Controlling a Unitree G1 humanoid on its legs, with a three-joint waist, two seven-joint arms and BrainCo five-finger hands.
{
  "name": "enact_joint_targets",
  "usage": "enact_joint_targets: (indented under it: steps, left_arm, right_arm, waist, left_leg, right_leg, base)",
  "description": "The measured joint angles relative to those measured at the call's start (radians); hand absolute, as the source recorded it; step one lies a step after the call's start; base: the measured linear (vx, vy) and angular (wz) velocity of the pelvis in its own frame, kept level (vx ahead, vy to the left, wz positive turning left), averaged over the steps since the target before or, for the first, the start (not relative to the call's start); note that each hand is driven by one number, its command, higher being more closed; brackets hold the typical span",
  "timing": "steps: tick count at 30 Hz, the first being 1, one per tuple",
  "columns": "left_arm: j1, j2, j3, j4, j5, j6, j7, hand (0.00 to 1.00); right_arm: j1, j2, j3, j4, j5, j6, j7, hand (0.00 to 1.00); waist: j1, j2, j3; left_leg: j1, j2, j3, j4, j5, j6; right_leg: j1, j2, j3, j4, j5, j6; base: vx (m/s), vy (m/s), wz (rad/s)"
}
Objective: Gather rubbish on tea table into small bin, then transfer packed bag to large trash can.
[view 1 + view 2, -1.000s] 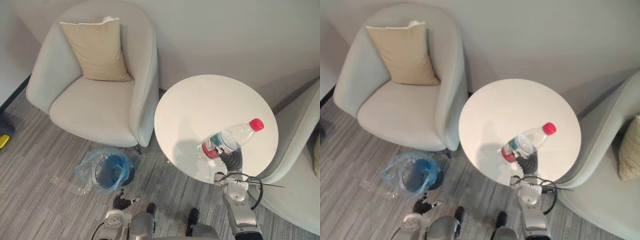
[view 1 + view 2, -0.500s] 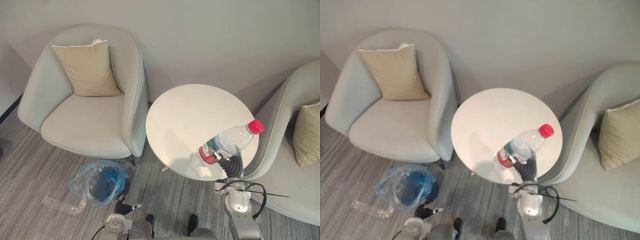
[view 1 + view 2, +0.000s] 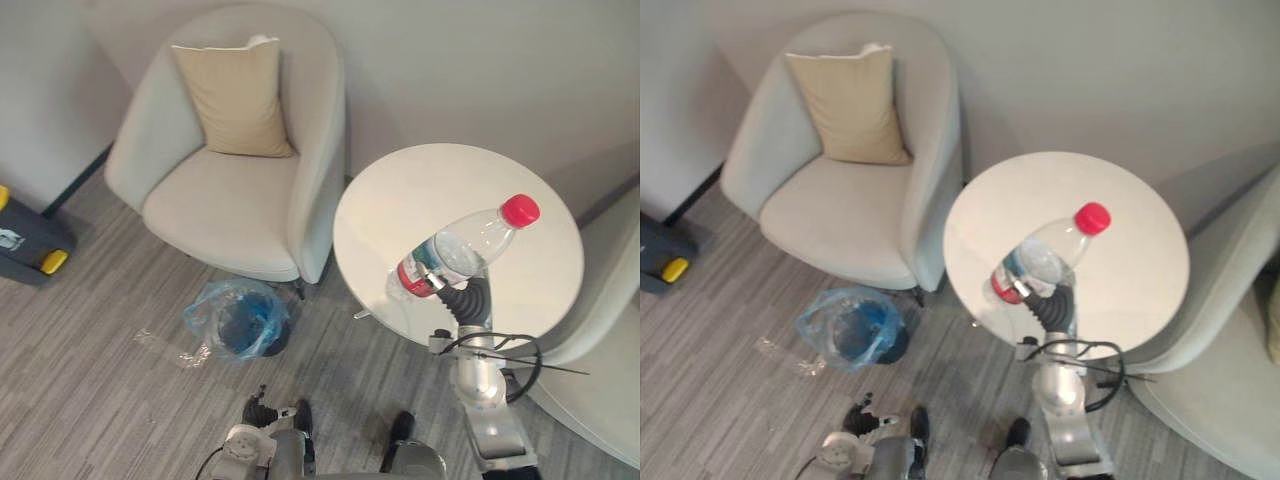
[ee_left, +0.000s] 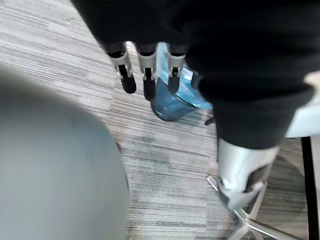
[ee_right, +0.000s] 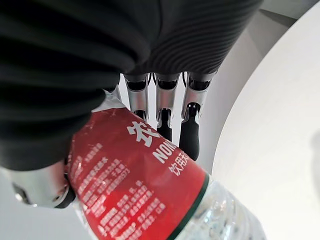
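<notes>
Right hand (image 3: 455,295) curled round a bottle (image 3: 470,248), held tilted above the round table (image 3: 440,190). Left hand (image 4: 148,75) low, fingers loose, empty. Bagged bin (image 3: 238,318) on the floor beside the armchair (image 3: 230,200).

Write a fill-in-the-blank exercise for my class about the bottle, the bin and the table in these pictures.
The bottle is held in the robot's ____ hand.
Its cap is ____.
The small bin is lined with a ____ bag.
The white table has a ____ top.
Missing words: right; red; blue; round.
</notes>
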Motion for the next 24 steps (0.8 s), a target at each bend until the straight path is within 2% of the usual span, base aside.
enact_joint_targets:
  steps: [2,6,9,10,11,12,13,15,16,17,19,20,21,22,23,24]
  left_arm:
    - [-0.002,0.008,-0.016,-0.014,0.018,-0.004,0.001,0.0]
    - [0.0,0.026,-0.016,-0.011,0.019,-0.005,0.001,0.0]
    - [0.002,0.037,-0.008,-0.008,0.02,-0.004,0.001,0.0]
    - [0.003,0.039,-0.008,-0.008,0.021,-0.004,0.0,0.0]
    - [0.008,0.047,-0.008,-0.008,0.019,-0.004,0.001,0.0]
    - [0.009,0.05,-0.005,-0.007,0.018,-0.004,0.001,0.0]
    - [0.009,0.057,-0.002,-0.009,0.017,-0.004,0.003,0.0]
    - [0.005,0.069,0.033,-0.013,0.011,-0.005,0.003,0.0]
    - [0.003,0.07,0.037,-0.013,0.003,-0.005,0.003,0.0]
    - [-0.003,0.069,0.036,-0.012,-0.004,-0.004,0.003,0.0]
    - [-0.011,0.065,0.035,-0.006,-0.007,-0.004,0.004,0.0]
    - [-0.011,0.065,0.036,-0.005,-0.014,-0.004,0.004,0.0]
    - [-0.013,0.074,0.036,-0.006,-0.016,-0.005,0.003,0.0]
    - [-0.013,0.069,0.035,-0.004,-0.016,-0.004,0.003,0.0]
    - [-0.008,0.054,0.033,0.001,-0.016,-0.004,0.004,0.0]
    - [-0.007,0.052,0.033,0.003,-0.015,-0.004,0.004,0.0]
  right_arm:
    - [-0.002,0.014,0.005,0.041,-0.003,0.009,-0.001,1.0]
    - [-0.031,0.085,0.039,0.131,-0.031,0.024,0.006,1.0]
    - [-0.028,0.099,0.067,0.161,-0.031,0.05,0.026,1.0]
    - [-0.018,0.1,0.072,0.161,-0.03,0.051,0.031,1.0]
    - [0.005,0.096,0.073,0.161,-0.029,0.051,0.04,1.0]
    - [0.012,0.096,0.072,0.161,-0.029,0.051,0.042,1.0]
    - [0.024,0.097,0.076,0.161,-0.029,0.051,0.046,1.0]
    - [0.027,0.1,0.103,0.16,-0.029,0.05,0.065,1.0]
    - [0.025,0.099,0.112,0.16,-0.029,0.05,0.066,1.0]
    - [0.02,0.099,0.116,0.159,-0.029,0.05,0.072,1.0]
    - [0.02,0.092,0.114,0.158,-0.028,0.05,0.076,1.0]
    - [0.027,0.081,0.112,0.159,-0.028,0.05,0.078,1.0]
    - [0.038,0.072,0.11,0.157,-0.027,0.051,0.08,1.0]
    - [0.043,0.067,0.108,0.157,-0.027,0.051,0.083,1.0]
    - [0.057,0.044,0.1,0.155,-0.027,0.051,0.09,1.0]
    - [0.059,0.039,0.097,0.153,-0.027,0.051,0.093,1.0]
  waist:
    - [0.008,-0.035,-0.001]
    - [0.013,-0.051,-0.008]
    - [0.017,-0.049,-0.007]
    - [0.014,-0.051,-0.005]
    - [0.008,-0.049,0.006]
    - [0.005,-0.047,0.01]
    - [0.001,-0.049,0.017]
    - [0.0,-0.074,0.033]
    - [0.002,-0.078,0.039]
    - [0.0,-0.07,0.054]
    - [-0.005,-0.062,0.067]
    - [-0.01,-0.058,0.072]
    - [-0.014,-0.067,0.073]
    - [-0.018,-0.058,0.073]
    - [-0.016,-0.036,0.061]
    - [-0.013,-0.027,0.056]
  left_leg:
    - [0.034,-0.07,-0.011,-0.066,0.031,-0.035]
    - [0.026,-0.105,-0.028,-0.059,0.038,-0.02]
    - [0.005,-0.112,-0.056,0.012,-0.024,-0.007]
    - [0.004,-0.119,-0.074,0.03,-0.042,-0.008]
    - [0.039,-0.123,-0.12,0.03,-0.057,0.011]
    - [0.044,-0.118,-0.134,0.03,-0.059,0.012]
    - [0.049,-0.114,-0.161,0.03,-0.061,0.016]
    - [0.05,-0.107,-0.2,0.033,-0.064,0.016]
    - [0.05,-0.107,-0.211,0.036,-0.068,0.015]
    - [0.052,-0.103,-0.24,0.048,-0.08,0.009]
    - [0.052,-0.096,-0.287,0.061,-0.088,0.004]
    - [0.046,-0.098,-0.324,0.081,-0.103,-0.018]
    - [0.027,-0.115,-0.377,0.132,-0.14,-0.043]
    - [0.023,-0.111,-0.399,0.149,-0.152,-0.053]
    - [0.007,-0.083,-0.441,0.171,-0.172,-0.076]
    - [0.0,-0.076,-0.449,0.174,-0.173,-0.082]
  right_leg:
    - [0.04,-0.044,-0.029,-0.044,0.041,0.043]
    - [0.053,-0.06,-0.029,-0.069,0.093,0.015]
    - [0.043,-0.089,-0.015,0.02,0.085,-0.004]
    - [0.035,-0.103,0.02,0.078,0.067,-0.046]
    - [-0.026,-0.104,0.179,0.254,0.042,-0.192]
    - [-0.045,-0.093,0.224,0.291,0.013,-0.18]
    - [-0.074,-0.048,0.304,0.343,-0.063,-0.137]
    - [-0.13,0.073,0.376,0.362,-0.177,-0.117]
    - [-0.148,0.105,0.375,0.35,-0.188,-0.112]
    - [-0.177,0.157,0.379,0.326,-0.19,-0.106]
    - [-0.21,0.209,0.408,0.263,-0.175,-0.084]
    - [-0.205,0.221,0.433,0.177,-0.143,-0.073]
    - [-0.19,0.213,0.448,0.14,-0.072,-0.069]
    - [-0.19,0.217,0.434,0.162,-0.077,-0.071]
    - [-0.189,0.231,0.378,0.186,-0.118,-0.083]
    - [-0.189,0.233,0.358,0.187,-0.125,-0.089]
  base:
    - [0.02,0.271,0.48]
    - [0.01,0.157,0.22]
    - [0.01,0.094,0.2]
    - [-0.02,0.117,0.47]
    - [0.0,0.106,0.54]
    - [0.03,0.063,0.65]
    - [0.06,-0.021,0.53]
    - [0.05,-0.062,0.59]
    - [0.07,-0.091,0.56]
    - [0.11,-0.113,0.55]
    - [0.13,-0.133,0.79]
    - [0.21,-0.268,1.28]
    - [0.22,-0.305,1.22]
    - [0.25,-0.346,1.14]
    - [0.21,-0.234,0.65]
    - [0.3,-0.257,0.77]
